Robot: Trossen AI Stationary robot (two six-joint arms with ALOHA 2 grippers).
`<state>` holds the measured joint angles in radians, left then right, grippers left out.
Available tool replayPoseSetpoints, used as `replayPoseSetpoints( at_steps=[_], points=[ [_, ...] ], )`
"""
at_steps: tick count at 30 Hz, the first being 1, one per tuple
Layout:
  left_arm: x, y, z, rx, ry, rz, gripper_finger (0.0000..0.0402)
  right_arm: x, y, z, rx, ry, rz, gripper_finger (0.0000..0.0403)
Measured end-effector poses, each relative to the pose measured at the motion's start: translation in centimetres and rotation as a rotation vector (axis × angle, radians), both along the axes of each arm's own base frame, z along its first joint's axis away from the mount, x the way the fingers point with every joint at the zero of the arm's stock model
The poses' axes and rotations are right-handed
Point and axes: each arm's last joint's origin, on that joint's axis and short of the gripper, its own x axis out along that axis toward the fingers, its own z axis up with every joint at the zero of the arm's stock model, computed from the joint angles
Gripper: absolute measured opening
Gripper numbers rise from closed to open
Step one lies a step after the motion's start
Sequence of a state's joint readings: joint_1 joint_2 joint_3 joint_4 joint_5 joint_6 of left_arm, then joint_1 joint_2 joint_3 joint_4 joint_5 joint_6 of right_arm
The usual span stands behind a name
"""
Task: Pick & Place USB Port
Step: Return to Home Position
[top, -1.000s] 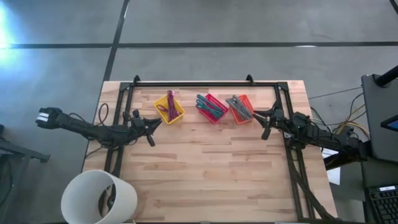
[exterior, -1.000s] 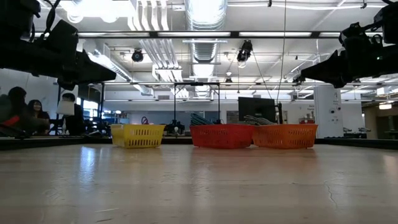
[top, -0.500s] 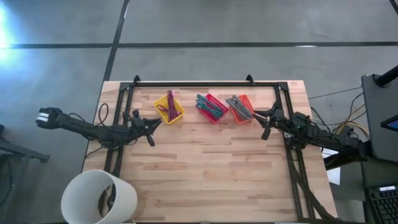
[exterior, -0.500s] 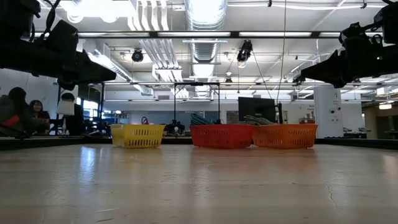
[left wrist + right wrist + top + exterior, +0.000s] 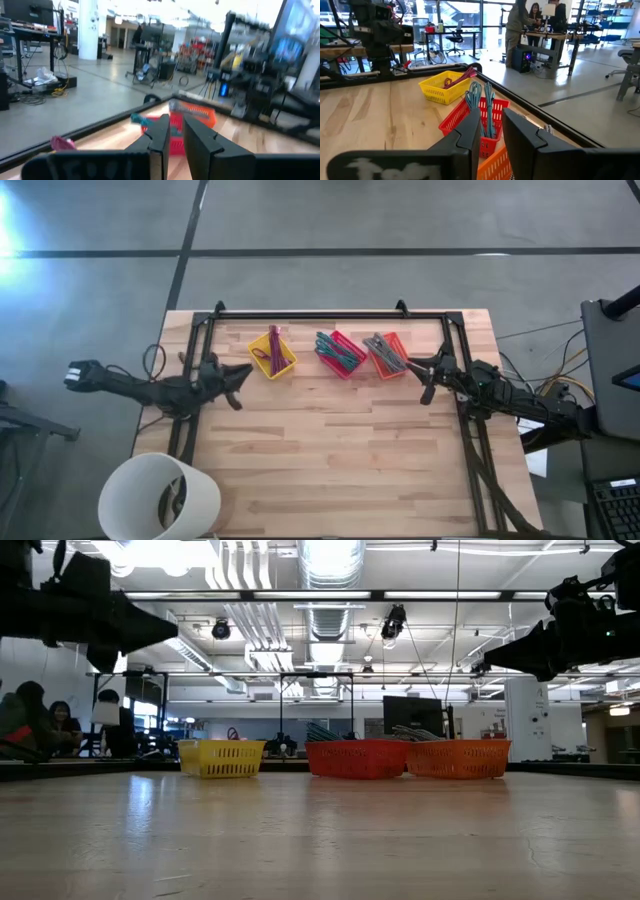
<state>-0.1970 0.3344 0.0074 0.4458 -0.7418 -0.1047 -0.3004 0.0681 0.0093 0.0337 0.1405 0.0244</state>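
3 baskets in a row at table's far edge, 2 arms hovering, nothing held.
Yellow basket [image 5: 272,353], red basket [image 5: 340,353], orange basket [image 5: 386,353] w/ cables; left gripper [image 5: 243,370] & right gripper [image 5: 417,372] narrow, empty.

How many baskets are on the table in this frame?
3, in a row along the table's far edge: yellow basket on the left, red basket in the middle, orange basket on the right.

Grey concrete floor [image 5: 400,215] w/ dark seam lines lying around table. Silver ceiling ducts [image 5: 325,580] & strip lights glowing overhead. People [image 5: 536,27] standing at desks by windows.
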Motion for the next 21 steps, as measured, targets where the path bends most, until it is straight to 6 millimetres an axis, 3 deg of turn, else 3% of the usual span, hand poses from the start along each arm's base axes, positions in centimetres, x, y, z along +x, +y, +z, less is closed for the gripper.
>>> replayPoseSetpoints(
  at_steps=[8, 11, 17, 21],
  points=[
    [-0.9, 0.1, 0.5, 0.042, -0.033, -0.017, 0.0055, 0.0, 0.0, 0.0, 0.001, 0.0, 0.0, 0.0089],
    [-1.1, -0.1, 0.1, 0.092, 0.019, -0.142, 0.0055, 0.0, 0.0, 0.0, 0.0, 0.0, 0.001, 0.0091],
    [-1.3, -1.3, -0.2, 0.333, 0.055, -0.578, 0.0055, 0.0, 0.0, 0.0, 0.001, -0.001, 0.002, 0.0084],
    [-1.6, -1.4, -0.1, 0.374, 0.04, -0.59, 0.0055, 0.0, 0.0, 0.0, 0.0, 0.0, 0.001, 0.0075]
  ],
)
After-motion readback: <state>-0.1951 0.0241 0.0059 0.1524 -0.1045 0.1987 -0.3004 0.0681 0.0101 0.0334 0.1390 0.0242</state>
